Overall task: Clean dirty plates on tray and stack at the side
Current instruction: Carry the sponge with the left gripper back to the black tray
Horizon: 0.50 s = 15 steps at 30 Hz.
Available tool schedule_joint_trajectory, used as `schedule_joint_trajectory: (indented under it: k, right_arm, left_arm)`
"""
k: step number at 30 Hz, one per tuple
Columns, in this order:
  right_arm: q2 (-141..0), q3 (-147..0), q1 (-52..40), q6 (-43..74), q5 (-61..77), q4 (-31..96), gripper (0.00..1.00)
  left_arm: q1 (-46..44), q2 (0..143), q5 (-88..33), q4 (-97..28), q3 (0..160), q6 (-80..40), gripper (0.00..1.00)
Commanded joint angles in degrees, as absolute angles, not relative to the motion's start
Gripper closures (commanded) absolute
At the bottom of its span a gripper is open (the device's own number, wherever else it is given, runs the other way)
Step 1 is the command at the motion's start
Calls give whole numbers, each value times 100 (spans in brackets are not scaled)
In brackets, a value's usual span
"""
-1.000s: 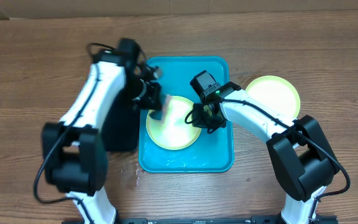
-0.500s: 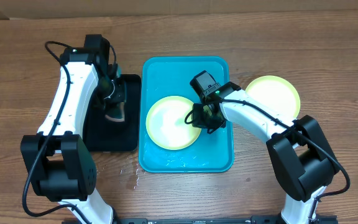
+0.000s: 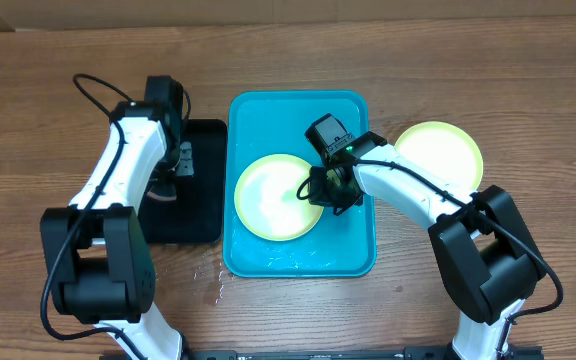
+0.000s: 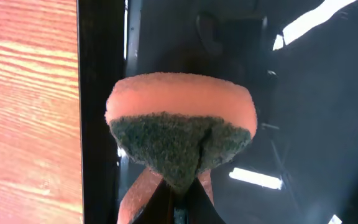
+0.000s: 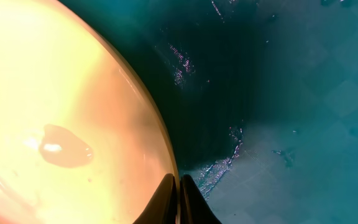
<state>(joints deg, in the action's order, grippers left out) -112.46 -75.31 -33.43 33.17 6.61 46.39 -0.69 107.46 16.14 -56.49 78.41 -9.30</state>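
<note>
Overhead: the left gripper (image 3: 171, 178) is no longer at the plate (image 3: 273, 197). One second back it sits at the plate's left edge, and now it hangs over the black tray (image 3: 198, 215), clear of the tray (image 3: 353, 255). The right gripper (image 3: 330, 190) and the plate have not shifted.

Reading: scrubbing of this plate looks finished and the sponge is going to its rest. The likely next step is to carry the plate to the second plate (image 3: 438, 150), which lies on the table right of the tray.

Left wrist: jaws closed tight on the sponge (image 4: 180, 130), pinching it into a fold, scouring face toward the camera, orange foam behind. It hangs above the black tray; I cannot tell if it touches.

Right wrist: jaws closed to a thin slit on the plate's right rim, holding it. The plate lies in the middle of the tray. A drop sits on its face, and the tray floor beside it is wet.
</note>
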Motion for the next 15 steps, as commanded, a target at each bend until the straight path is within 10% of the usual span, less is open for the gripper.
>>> schedule_joint_trajectory:
  k: [1,15]
  right_arm:
    - [-11118,-7494,-3369,3297,611,4630,96]
    - [-11118,-7494,-3369,3297,609,4630,96]
  left_arm:
    - [-25,10680,2021,-5378,7579,-961,96]
    - [80,10683,2117,-4648,7061,-727,87]
